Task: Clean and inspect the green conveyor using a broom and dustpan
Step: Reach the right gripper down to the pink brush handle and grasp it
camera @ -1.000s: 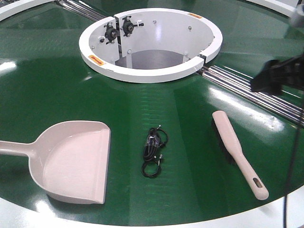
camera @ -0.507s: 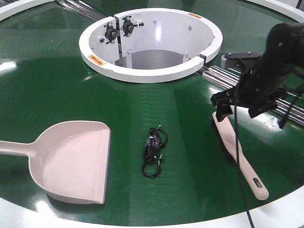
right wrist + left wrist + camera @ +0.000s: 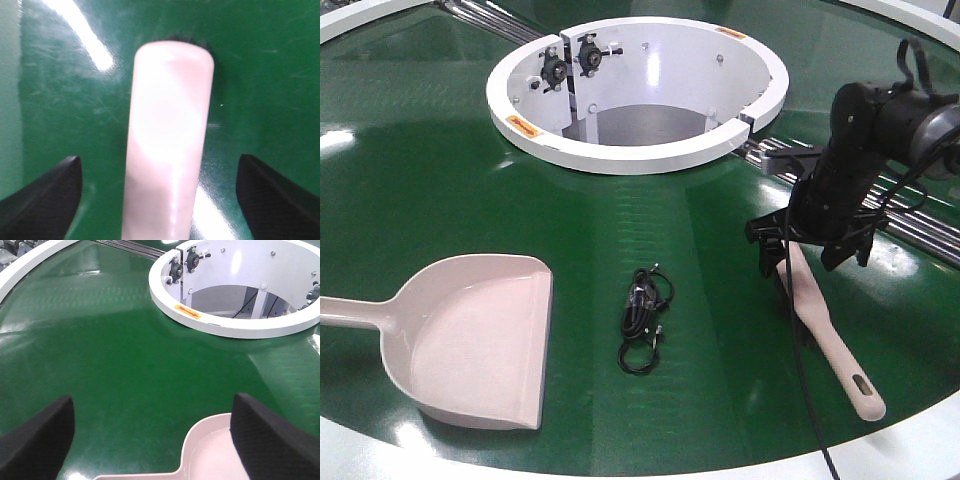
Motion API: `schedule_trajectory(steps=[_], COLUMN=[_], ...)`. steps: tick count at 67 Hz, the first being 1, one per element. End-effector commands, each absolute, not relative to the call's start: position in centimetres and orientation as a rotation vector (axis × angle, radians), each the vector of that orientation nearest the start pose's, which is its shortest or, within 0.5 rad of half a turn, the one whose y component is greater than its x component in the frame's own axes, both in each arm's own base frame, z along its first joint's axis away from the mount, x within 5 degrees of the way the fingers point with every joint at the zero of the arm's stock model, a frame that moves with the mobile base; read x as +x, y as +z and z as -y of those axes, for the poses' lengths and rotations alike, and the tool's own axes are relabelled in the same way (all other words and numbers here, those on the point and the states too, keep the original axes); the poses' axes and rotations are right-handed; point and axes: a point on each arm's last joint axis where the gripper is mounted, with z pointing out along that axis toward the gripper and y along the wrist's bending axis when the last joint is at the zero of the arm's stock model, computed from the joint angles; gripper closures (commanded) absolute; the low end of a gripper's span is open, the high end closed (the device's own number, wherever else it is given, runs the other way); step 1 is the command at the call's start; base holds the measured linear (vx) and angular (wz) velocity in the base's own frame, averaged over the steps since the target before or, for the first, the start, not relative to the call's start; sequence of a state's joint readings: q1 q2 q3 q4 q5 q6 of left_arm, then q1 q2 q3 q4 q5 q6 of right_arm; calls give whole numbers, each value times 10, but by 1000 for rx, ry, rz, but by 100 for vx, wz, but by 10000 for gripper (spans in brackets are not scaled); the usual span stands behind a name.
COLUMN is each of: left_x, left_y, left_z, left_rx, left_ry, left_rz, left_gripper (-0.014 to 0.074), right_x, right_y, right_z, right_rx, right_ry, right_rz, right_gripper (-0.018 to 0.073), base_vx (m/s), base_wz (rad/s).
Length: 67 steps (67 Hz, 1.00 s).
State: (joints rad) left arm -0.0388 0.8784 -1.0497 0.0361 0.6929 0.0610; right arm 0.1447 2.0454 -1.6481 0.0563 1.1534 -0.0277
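Observation:
The green conveyor (image 3: 440,170) fills the front view, with its white central ring (image 3: 640,150). The beige dustpan (image 3: 475,335) lies front left, handle pointing left. The slim beige broom (image 3: 825,335) lies front right, black bristles on its left side. My right gripper (image 3: 807,255) is open, low over the broom's head end, one finger on each side. In the right wrist view the broom (image 3: 167,145) lies between the spread fingertips (image 3: 47,195). My left gripper (image 3: 152,440) is open and held high, tilted forward; it does not show in the front view.
A coiled black cable (image 3: 643,315) lies on the belt between dustpan and broom. Silver roller strips (image 3: 910,215) run from the ring to the right, behind my right arm. The white outer rim (image 3: 920,440) borders the front edge.
My right arm has come in from the right edge and lowered over the broom's head end. The dustpan, cable and broom have not moved.

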Motion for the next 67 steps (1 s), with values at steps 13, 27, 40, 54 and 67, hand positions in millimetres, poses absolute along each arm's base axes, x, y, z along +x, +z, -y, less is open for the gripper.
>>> schedule_trajectory(steps=[13,27,40,54,67], left_x=[166,166,165,165,165], left_y=[426,424,424,424,423], left_z=[5,5,3,3,3], left_rx=[106,107,127,194,254], left_ry=[48,48,81,128,168], left_rz=[-1936,-1950,-1951,-1951,-1954], left_gripper=[7,7,7,7,7], right_x=[417,417,415,405,385], right_y=[224,216,228,262,283], right_z=[-65,-65,-65,-68,-65], right_rx=[-247,-232,-240,-227,-233], right_ry=[87,86,85,153,161], right_rz=[-2982,-3018,-3055,-3005,-2974], right_gripper=[87,508,568,567,567], base_vx=[0,0,0,0,0], base_wz=[0,0,0,0,0])
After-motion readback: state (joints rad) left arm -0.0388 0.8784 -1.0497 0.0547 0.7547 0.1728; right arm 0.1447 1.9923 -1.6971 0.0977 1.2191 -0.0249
